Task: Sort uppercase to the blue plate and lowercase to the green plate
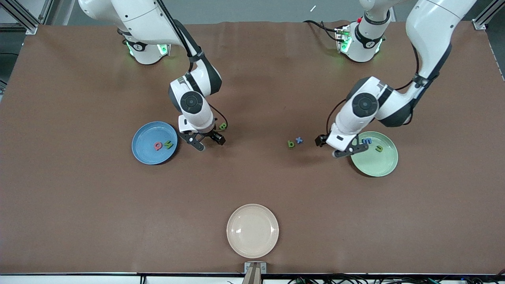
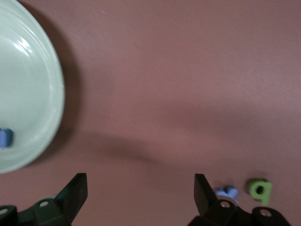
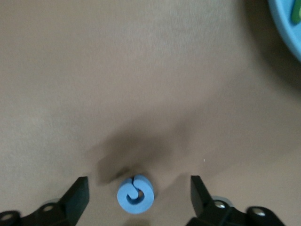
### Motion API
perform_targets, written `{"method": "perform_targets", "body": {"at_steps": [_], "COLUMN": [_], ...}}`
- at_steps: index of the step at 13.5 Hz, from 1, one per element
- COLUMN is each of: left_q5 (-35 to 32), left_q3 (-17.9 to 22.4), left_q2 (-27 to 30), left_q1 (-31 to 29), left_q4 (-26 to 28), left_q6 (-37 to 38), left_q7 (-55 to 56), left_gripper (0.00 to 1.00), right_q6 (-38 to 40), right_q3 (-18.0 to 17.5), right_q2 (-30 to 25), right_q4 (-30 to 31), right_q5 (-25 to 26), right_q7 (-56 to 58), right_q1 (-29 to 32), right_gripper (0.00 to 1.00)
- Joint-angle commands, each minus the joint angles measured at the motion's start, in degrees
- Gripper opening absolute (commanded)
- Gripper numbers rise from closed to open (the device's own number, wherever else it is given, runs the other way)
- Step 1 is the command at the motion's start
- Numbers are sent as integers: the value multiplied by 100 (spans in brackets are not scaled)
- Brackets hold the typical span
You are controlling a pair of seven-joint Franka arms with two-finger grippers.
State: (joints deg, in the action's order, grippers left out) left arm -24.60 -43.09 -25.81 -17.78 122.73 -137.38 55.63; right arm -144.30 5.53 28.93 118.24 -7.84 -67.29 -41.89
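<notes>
Uppercase letters split: red Q [image 1: 158,146] and green N [image 1: 169,144] lying in blue plate [image 1: 143,152] toward the right arm's end, blue G [image 3: 135,194] on bare table between the spread fingers of right gripper [image 1: 205,141], green B [image 1: 223,126] on table just beside that gripper. Lowercase: blue m [image 1: 367,141] and green u [image 1: 378,148] in green plate [image 1: 376,165] toward the left arm's end; blue x [image 1: 299,139] and green b close together on table between the two plates. Left gripper [image 1: 352,150] released, nothing held, at rim of green plate; cream plate [image 1: 252,230] nearest the front camera.
</notes>
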Motion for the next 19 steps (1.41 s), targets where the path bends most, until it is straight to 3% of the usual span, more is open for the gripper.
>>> {"method": "perform_targets", "body": {"at_steps": [1, 6, 9, 11, 16, 19], "left_q5": [-18, -27, -45, -62, -71, -80], "left_q3": [20, 37, 55, 64, 432, 608], "left_q2": [-239, -521, -644, -740, -846, -1004], "left_q1": [335, 714, 828, 917, 1346, 1523], "left_q4": [-222, -451, -469, -539, -601, -732], "left_q6": [98, 98, 89, 89, 45, 19], "left_q7": [430, 510, 510, 588, 624, 624], "left_gripper": [100, 98, 91, 88, 88, 86], "right_q6": [-90, -238, -344, -336, -248, 32], "right_q3": [27, 27, 27, 27, 27, 44], "right_q2": [-36, 60, 122, 131, 122, 43], "right_q4": [85, 85, 85, 85, 76, 24], "right_q5": [-42, -42, -42, -42, -42, -42], "right_q7": [-126, -135, -170, -170, -319, -214], "right_q1": [-91, -91, -100, -100, -91, 14], "right_gripper": [85, 71, 67, 55, 7, 2]}}
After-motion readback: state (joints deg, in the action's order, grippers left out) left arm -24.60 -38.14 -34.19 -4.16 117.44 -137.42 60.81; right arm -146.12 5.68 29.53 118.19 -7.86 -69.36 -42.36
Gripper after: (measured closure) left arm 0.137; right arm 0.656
